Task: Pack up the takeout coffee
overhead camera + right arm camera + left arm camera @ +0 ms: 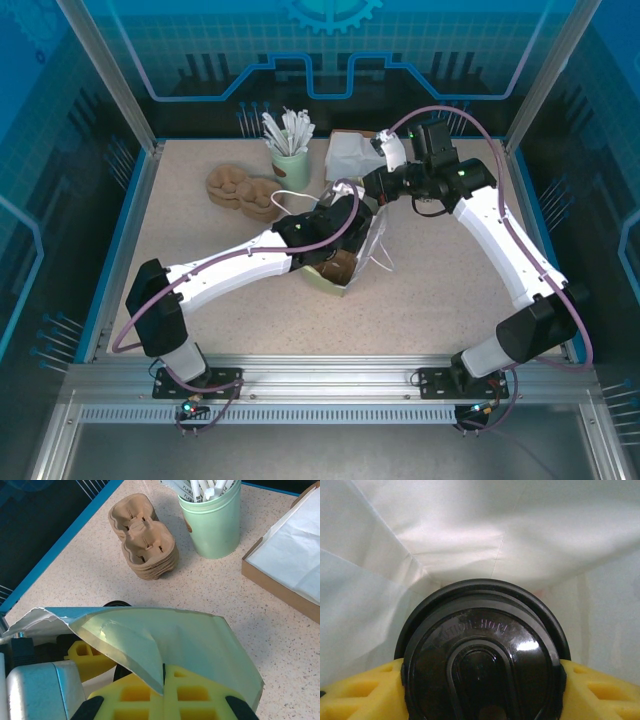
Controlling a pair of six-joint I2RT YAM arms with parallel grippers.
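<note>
Clearly, the left gripper (481, 692) clamps the takeout coffee (482, 650) in its jaws at the stiff lid, safer than its probably crushable wall, while the right gripper (162, 692) pinches the bag (170, 637).

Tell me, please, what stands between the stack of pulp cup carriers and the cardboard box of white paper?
A pale green cup holding white wrapped sticks, touching neither carriers nor box, as the right wrist view shows.

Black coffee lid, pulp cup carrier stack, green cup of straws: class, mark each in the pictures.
Black coffee lid (482, 655), left wrist view, top face.
Pulp cup carrier stack (144, 536), right wrist view, top carrier's centre.
Green cup of straws (212, 525), right wrist view, side wall.
</note>
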